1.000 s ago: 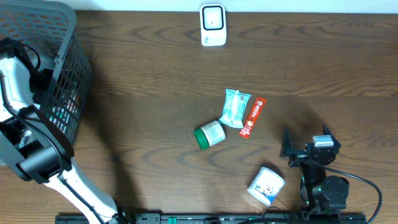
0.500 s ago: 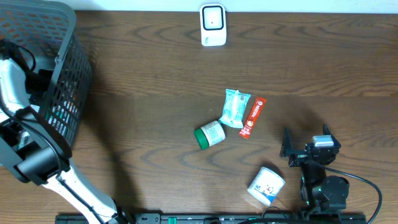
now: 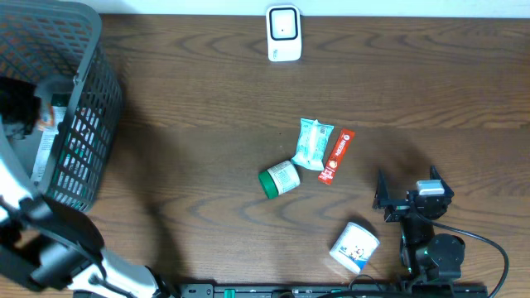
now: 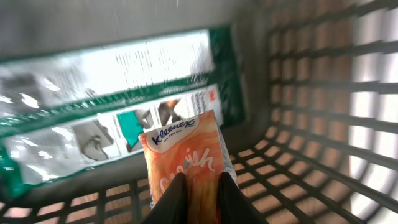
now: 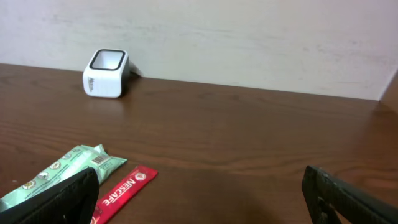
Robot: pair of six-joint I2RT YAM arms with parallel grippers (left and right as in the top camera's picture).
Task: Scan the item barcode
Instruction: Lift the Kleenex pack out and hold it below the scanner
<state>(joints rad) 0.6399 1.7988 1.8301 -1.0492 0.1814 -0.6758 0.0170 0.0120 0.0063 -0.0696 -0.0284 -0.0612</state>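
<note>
Left pincer (image 4: 202, 185) is clenched on the orange soft tissue pack (image 4: 186, 149) inside the grey mesh basket (image 3: 87, 124). The white barcode scanner (image 3: 283, 33) lies far and right of it. Right pincer (image 5: 199, 183) is released.

Between the black fingers (image 4: 175, 200) of the left pincer (image 4: 202, 198), an orange tissue pack (image 4: 185, 152) with pale swirls and a white label is seen. Beyond it, a green-edged, white-printed package (image 4: 112, 81) is shown inside a dark grey lattice basket (image 4: 311, 112). Ahead of the black right pincer (image 5: 199, 202), a white-lettered red stick (image 5: 124, 186), a pale green sachet (image 5: 62, 171) and a white scanner (image 5: 106, 73) are seen on a brown wood-grained table (image 5: 249, 137).
</note>
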